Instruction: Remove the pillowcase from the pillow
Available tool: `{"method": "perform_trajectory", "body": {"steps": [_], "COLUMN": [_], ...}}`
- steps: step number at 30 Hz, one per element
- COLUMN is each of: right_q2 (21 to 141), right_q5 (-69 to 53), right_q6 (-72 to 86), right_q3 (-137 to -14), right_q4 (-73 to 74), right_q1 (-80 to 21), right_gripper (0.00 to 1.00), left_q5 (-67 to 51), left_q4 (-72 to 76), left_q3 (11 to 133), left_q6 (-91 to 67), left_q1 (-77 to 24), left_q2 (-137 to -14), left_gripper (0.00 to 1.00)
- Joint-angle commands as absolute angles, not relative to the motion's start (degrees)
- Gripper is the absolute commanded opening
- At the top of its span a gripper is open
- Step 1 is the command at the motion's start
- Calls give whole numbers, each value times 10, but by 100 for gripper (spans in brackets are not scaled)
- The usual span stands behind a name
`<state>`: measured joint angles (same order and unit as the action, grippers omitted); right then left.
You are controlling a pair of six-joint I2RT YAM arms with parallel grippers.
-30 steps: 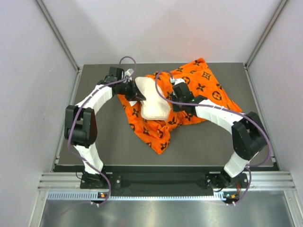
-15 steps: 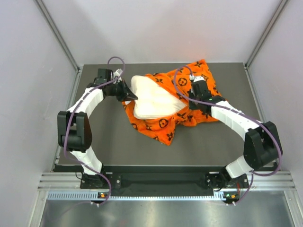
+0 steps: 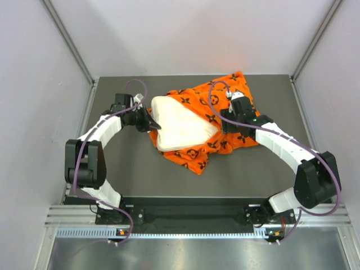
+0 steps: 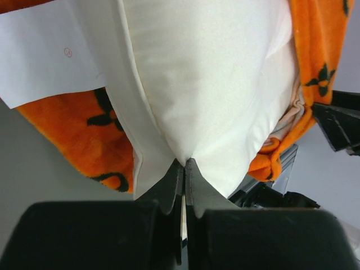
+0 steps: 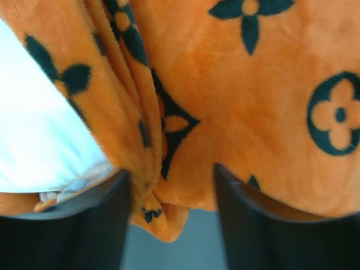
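The pillowcase (image 3: 230, 107) lies crumpled at the centre-right of the surface (image 3: 124, 169). The pillow (image 3: 181, 122) protrudes from its left side as a broad cream wedge, with orange fabric under its near edge and over its right end.

Compared with one second ago, considerably more of the pillow is exposed. The left arm has drawn back to the left and the right arm has shifted to the right, so the two items are being pulled apart. Judged from this, removal is well advanced but not complete: the right end of the pillow appears to remain inside the cover.

The left fingers (image 4: 184, 169) are clenched on the left edge of the pillow. The right fingers (image 5: 169, 214) stand apart, straddling a hanging fold of the pillowcase; they are not closed on it, and bare surface shows between them.

Count: one pillowcase, one pillow, one white tag (image 4: 50, 62), two arms.
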<state>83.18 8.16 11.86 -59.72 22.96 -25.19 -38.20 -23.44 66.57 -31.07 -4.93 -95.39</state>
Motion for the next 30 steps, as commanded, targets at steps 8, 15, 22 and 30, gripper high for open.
{"method": "perform_trajectory", "body": {"steps": [8,15,22,30], "right_q2": [870,1026,1183,1266], "right_q5": [-16,-109,-125,-72], "right_q6": [62,74,89,69], "right_q3": [-762,-881,-1013,-1071], "right_q4": [180,111,55,88], "right_q1": [-236,-240,-262,-301], "right_gripper": [90,91,91,91], "left_q5": [-288,-266,-257,-244], "left_q4": [-209,-189,-191,-213], "left_q3": [557,521,515,505], "left_q6": [-313,-345,-352,-352], "left_q1": [-105,-148,-186,-197], "left_q2": [-846,-821,-814,-798], "left_gripper": [0,0,0,0]}}
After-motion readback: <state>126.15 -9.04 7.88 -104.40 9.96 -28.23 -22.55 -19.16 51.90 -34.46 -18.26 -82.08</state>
